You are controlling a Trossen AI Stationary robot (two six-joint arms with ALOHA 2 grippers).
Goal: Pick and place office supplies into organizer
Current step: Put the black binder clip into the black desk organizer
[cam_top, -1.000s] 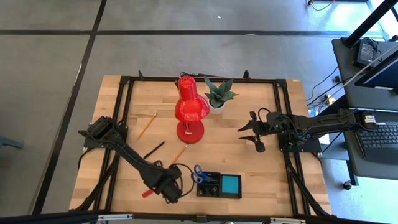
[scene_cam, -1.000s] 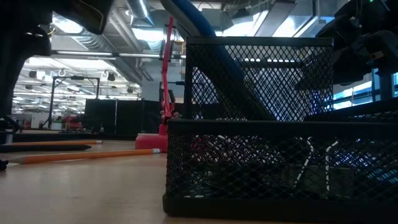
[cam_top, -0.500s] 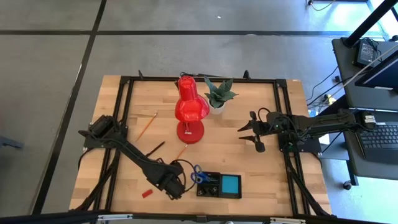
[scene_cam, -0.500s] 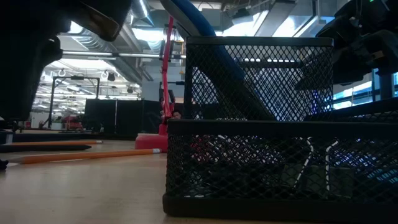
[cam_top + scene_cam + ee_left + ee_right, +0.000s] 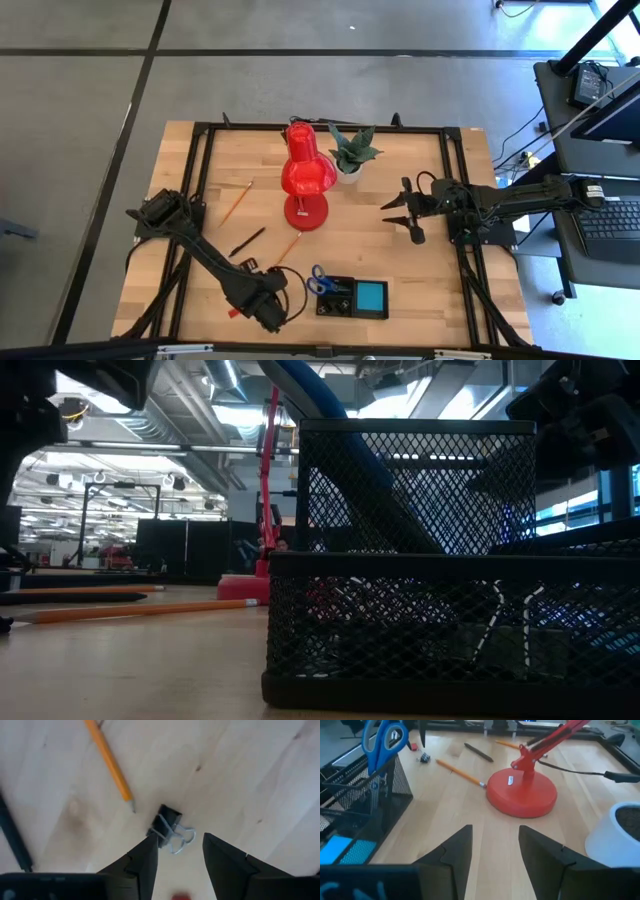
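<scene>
Left gripper (image 5: 177, 857): at the table's near edge, left of the organizer, hanging over bare wood with its jaws apart and holding nothing.
Binder clip (image 5: 169, 826): a small black clip with wire handles lies on the wood just ahead of the left fingertips, one finger's tip at its edge.
Red block (image 5: 234, 311): on the table beside the left gripper.
Organizer (image 5: 350, 298): black mesh tray near the front edge, right of the left gripper; blue-handled scissors (image 5: 318, 282) stand in its left end, a blue note pad (image 5: 371, 296) lies at its right.
Pencil (image 5: 109, 763): an orange pencil lies with its tip pointing toward the clip; a second orange pencil (image 5: 235, 202) lies farther back on the left.
Black pen (image 5: 248, 241): mid-table, left of the lamp base.
Right gripper (image 5: 398, 210): waiting over the right half of the table, jaws apart, empty.
Red desk lamp (image 5: 305, 175): standing mid-table.
Potted plant (image 5: 351, 152): just right of the lamp, toward the far edge.
</scene>
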